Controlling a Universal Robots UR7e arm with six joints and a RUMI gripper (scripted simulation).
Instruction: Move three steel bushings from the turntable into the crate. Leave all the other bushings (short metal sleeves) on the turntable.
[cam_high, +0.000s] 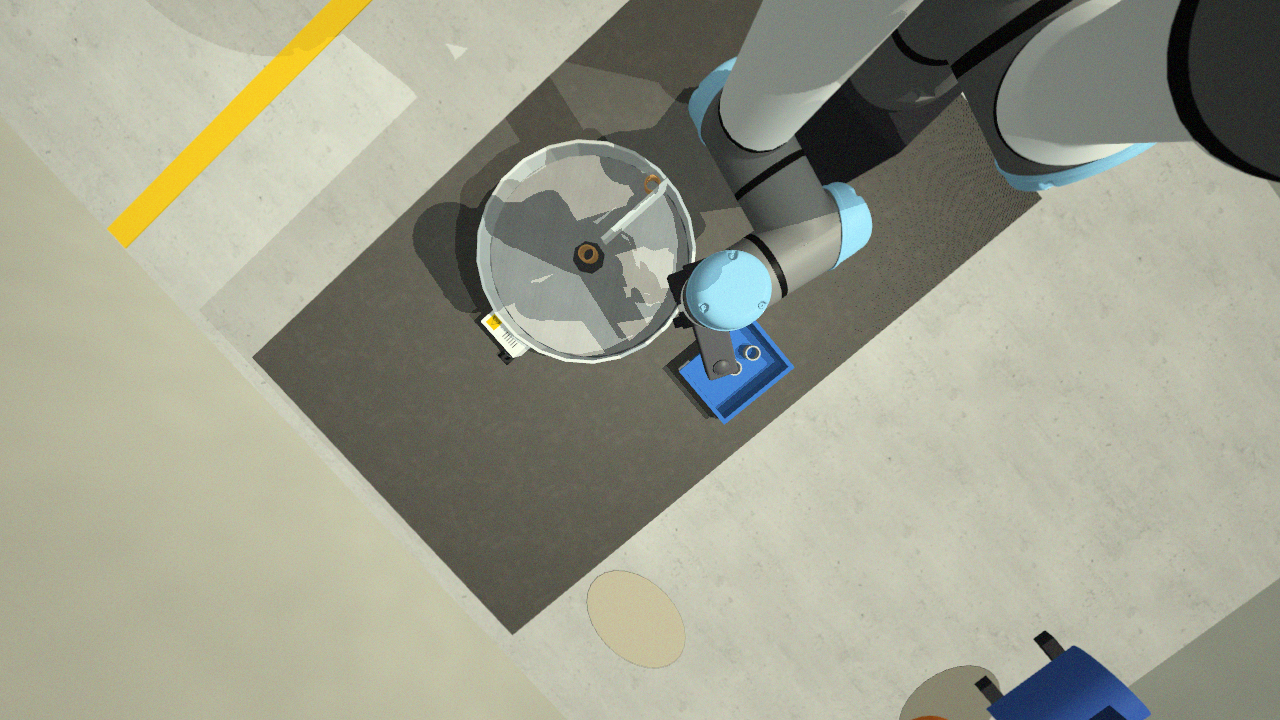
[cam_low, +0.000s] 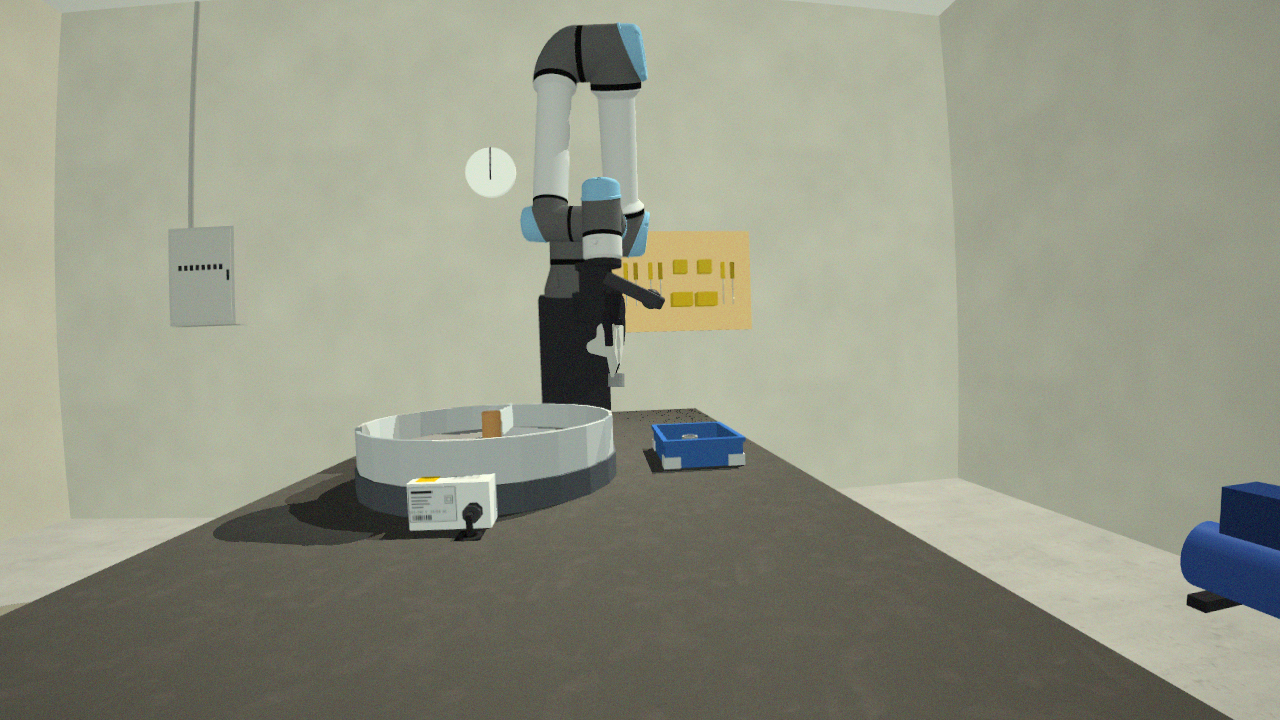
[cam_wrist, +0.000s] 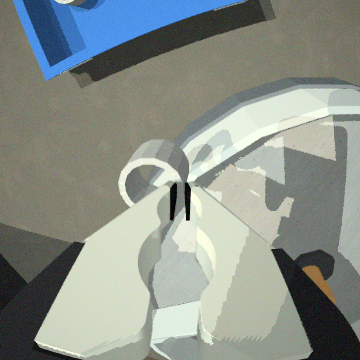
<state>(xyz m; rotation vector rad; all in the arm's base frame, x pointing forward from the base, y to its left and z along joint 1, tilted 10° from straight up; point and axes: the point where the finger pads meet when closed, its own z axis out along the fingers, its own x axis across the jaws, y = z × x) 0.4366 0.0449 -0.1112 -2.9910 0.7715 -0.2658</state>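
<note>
My gripper (cam_low: 616, 370) (cam_wrist: 181, 184) is shut on the wall of a steel bushing (cam_low: 615, 380) (cam_wrist: 165, 151), held in the air over the crate-side rim of the turntable (cam_high: 484, 268) (cam_low: 483, 461) (cam_wrist: 280, 106). The arm hides the fingertips in the top view. The blue crate (cam_high: 759, 394) (cam_low: 702, 454) (cam_wrist: 150, 22) holds two steel bushings: one (cam_high: 759, 354) stands clear, the other (cam_high: 739, 368) is partly covered by a wrist bracket. A copper-coloured bushing (cam_high: 645, 183) is on the turntable beside the divider.
A copper-coloured sleeve (cam_low: 491, 424) (cam_wrist: 317, 282) stands on the turntable's dark centre hub. The pale divider (cam_high: 633, 213) runs from near the hub to the rim. A white labelled box (cam_high: 504, 334) (cam_low: 452, 503) sits against the turntable's outer wall, away from the crate.
</note>
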